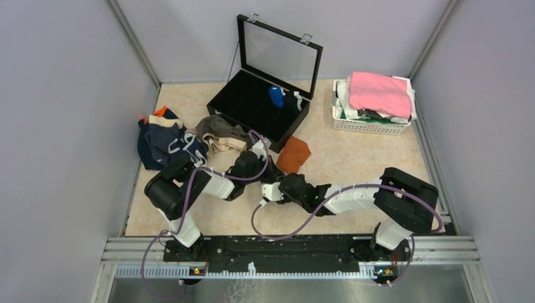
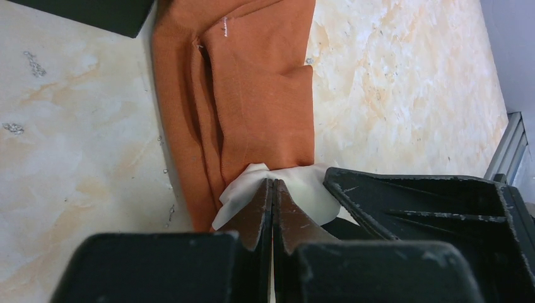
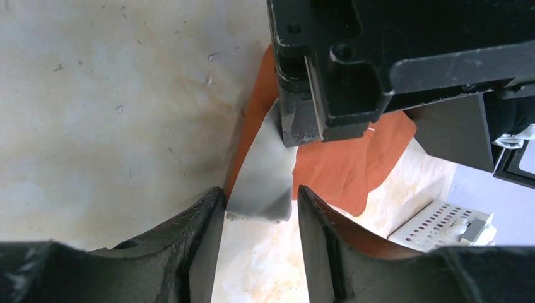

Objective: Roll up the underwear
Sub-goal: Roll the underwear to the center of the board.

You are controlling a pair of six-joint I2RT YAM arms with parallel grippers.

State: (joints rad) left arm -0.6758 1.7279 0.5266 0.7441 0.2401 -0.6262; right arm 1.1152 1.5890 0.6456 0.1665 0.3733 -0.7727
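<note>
The rust-orange underwear (image 1: 294,154) lies flat on the table in front of the black box; it also shows in the left wrist view (image 2: 252,95) and the right wrist view (image 3: 340,164). A white lining flap (image 3: 265,177) at its near edge is lifted. My left gripper (image 2: 272,184) is shut, its tips pinching that white flap (image 2: 309,189). From the top, the left gripper (image 1: 272,169) sits at the cloth's near-left corner. My right gripper (image 3: 260,208) is open just below the flap's loose end, one finger on either side. It meets the left gripper from the right (image 1: 277,180).
A black box (image 1: 252,104) with its lid raised stands behind, a blue item (image 1: 276,96) inside. Navy (image 1: 165,142) and olive-brown (image 1: 221,132) underwear are piled at the left. At the back right, a white basket (image 1: 372,123) holds a pink cloth (image 1: 378,93).
</note>
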